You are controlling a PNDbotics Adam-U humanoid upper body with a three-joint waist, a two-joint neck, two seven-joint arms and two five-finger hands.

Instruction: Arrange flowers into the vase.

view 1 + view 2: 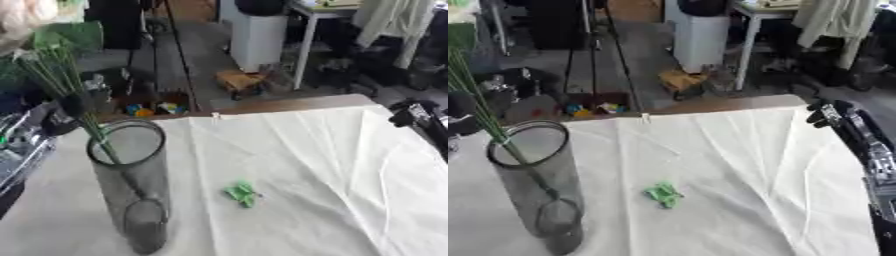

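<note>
A tall clear glass vase (131, 190) stands on the white cloth at the near left. Thin green flower stems (66, 80) lean out of it to the upper left, their lower ends inside the glass and resting against the left rim. Pale blooms (22, 20) and green foliage are blurred at the top left. A small green leafy scrap (241, 193) lies on the cloth right of the vase. My left hand (51, 121) shows dark just left of the stems, beside the rim. My right hand (833, 112) hangs open over the table's far right edge, holding nothing.
The white tablecloth (315, 165) is creased and covers the table. My left arm's silver parts (17, 150) run along the left edge. Beyond the far table edge (289, 104) the floor holds a tripod, a white bin (258, 40), small coloured toys and a table leg.
</note>
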